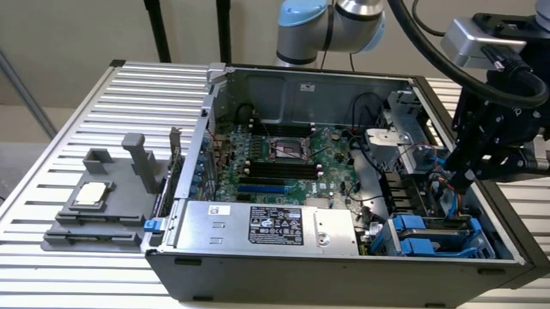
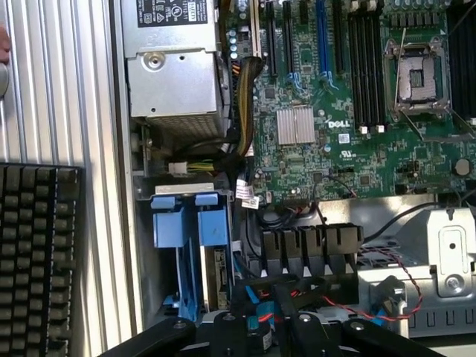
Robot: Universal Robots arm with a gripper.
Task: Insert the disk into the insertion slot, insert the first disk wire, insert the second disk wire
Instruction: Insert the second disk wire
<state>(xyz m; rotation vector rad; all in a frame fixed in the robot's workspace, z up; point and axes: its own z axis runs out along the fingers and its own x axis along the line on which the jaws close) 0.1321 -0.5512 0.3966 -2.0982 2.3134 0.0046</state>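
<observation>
The hand [image 1: 465,183] is hovering low inside the open computer case [image 1: 344,273], whether spread or pinching I cannot tell, while the disk [image 1: 434,235] is sitting in the insertion slot [image 1: 491,239] at the exterior view's lower right, just beside the hand.

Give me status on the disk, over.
End effector low beside grey metal drive bay. Silver-grey disk in blue plastic carrier sits in bay. Thin red-black wires close by.

Disk [image 1: 434,237] in insertion slot [image 2: 143,245], beside power supply [image 1: 266,225], inside case [image 1: 344,283].
</observation>
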